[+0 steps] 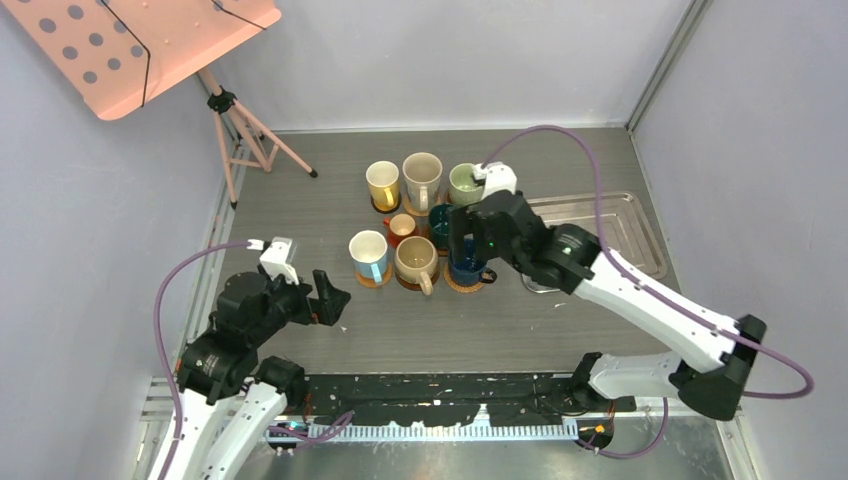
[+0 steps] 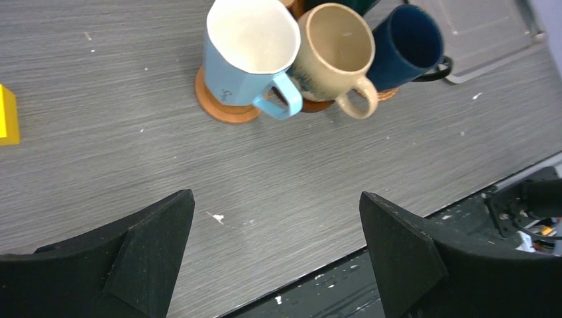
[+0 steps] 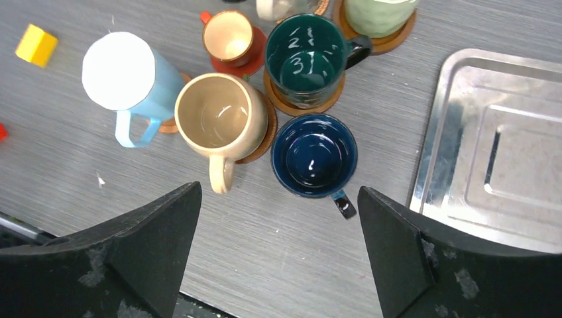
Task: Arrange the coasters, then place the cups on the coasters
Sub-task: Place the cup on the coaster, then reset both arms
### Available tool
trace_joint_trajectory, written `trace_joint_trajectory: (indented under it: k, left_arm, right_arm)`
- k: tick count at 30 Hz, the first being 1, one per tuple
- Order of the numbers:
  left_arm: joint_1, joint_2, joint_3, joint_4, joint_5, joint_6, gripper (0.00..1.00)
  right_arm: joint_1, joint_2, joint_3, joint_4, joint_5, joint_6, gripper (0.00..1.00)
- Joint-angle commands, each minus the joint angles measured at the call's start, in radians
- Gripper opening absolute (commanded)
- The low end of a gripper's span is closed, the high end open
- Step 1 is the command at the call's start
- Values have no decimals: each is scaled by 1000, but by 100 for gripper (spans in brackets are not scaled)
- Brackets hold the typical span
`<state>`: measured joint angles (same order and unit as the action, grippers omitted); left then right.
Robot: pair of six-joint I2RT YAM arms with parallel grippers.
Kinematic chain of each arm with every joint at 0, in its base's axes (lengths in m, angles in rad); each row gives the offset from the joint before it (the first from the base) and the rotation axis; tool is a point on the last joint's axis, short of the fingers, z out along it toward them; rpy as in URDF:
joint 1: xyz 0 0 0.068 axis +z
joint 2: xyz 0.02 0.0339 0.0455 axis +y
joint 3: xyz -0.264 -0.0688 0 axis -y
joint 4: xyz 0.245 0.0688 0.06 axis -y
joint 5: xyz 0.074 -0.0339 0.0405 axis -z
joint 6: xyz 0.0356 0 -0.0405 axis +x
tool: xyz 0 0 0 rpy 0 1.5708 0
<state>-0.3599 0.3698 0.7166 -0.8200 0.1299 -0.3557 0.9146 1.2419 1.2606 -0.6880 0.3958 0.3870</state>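
Right wrist view looks down on a navy ceramic mug (image 3: 313,156) standing upright on a woven wicker coaster (image 1: 462,286). The right fingers (image 3: 146,258) are spread wide above it and grip nothing. Just beside it a beige mug (image 3: 219,120) sits on a dark brown wooden coaster (image 3: 266,140), and next to that a white-and-blue faceted mug (image 3: 129,76) stands on an orange-tan disc (image 2: 222,107). Behind them are a dark green mug (image 3: 305,59) on a brown coaster (image 3: 291,106), a small orange-red cup (image 3: 227,36) on a red coaster (image 3: 250,63), and a pale green mug (image 3: 378,13). A yellow mug (image 1: 382,183) and a cream mug (image 1: 421,178) stand furthest back. A rectangular metal tray (image 3: 504,165) lies beside the group and a small yellow block (image 3: 36,45) lies apart. The left fingers (image 2: 142,252) gape open over the grey wood-grain surface (image 2: 278,172), holding nothing.
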Motion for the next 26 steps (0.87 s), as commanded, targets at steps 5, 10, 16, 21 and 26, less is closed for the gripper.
trace_joint_trajectory:
  k: [5, 10, 16, 21, 26]
  left_arm:
    - [-2, -4, 132, 32, 59, -69, 99]
    - [-2, 2, 199, 18, 68, -71, 99]
    - [-2, -14, 216, 20, 84, -87, 99]
    - [-2, -33, 210, 18, 68, -88, 99]
    - [-2, -32, 207, 15, 60, -79, 99]
  right_arm:
    - [4, -243, -65, -72, 99, 164, 95]
    - [4, -380, -163, -53, 94, 204, 95]
    - [4, -527, -252, 2, 66, 213, 95]
    - [4, -564, -272, 14, 64, 211, 95]
    - [4, -573, -268, 24, 66, 205, 95]
